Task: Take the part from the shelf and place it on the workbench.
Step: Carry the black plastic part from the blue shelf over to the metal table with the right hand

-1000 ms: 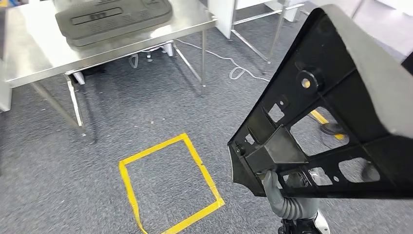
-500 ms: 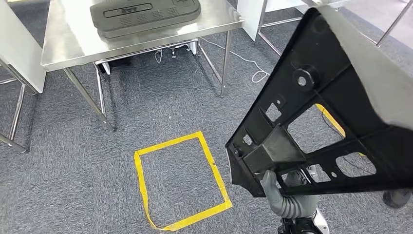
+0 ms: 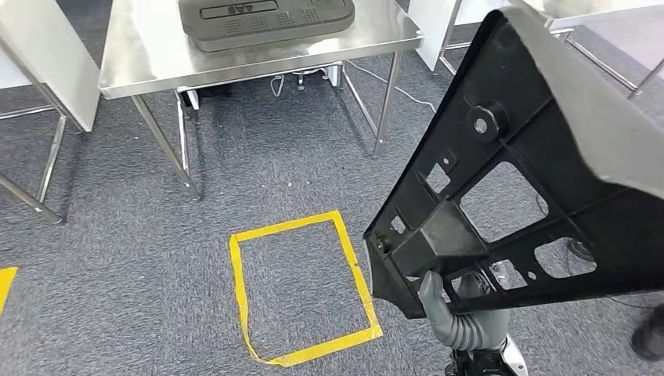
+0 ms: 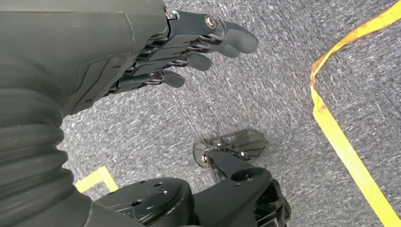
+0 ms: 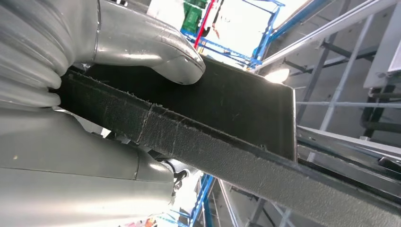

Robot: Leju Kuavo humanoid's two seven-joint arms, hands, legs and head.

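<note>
The large black ribbed plastic panel with cut-outs [image 3: 540,172] was held aloft, tilted, by its lower edge in the right hand [image 3: 454,313], evidently for carriage. The stainless steel worktop [image 3: 141,55] stood well ahead, already bearing a dark grey moulded part [image 3: 266,19]. The left hand [image 4: 156,52] hung empty, fingers apart, above the carpet.

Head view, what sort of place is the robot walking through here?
Probably a factory or workshop test area. A stainless steel workbench carries a grey moulded plastic panel, a yellow tape square marks the grey carpet, and the right hand holds a large black ribbed plastic part.
</note>
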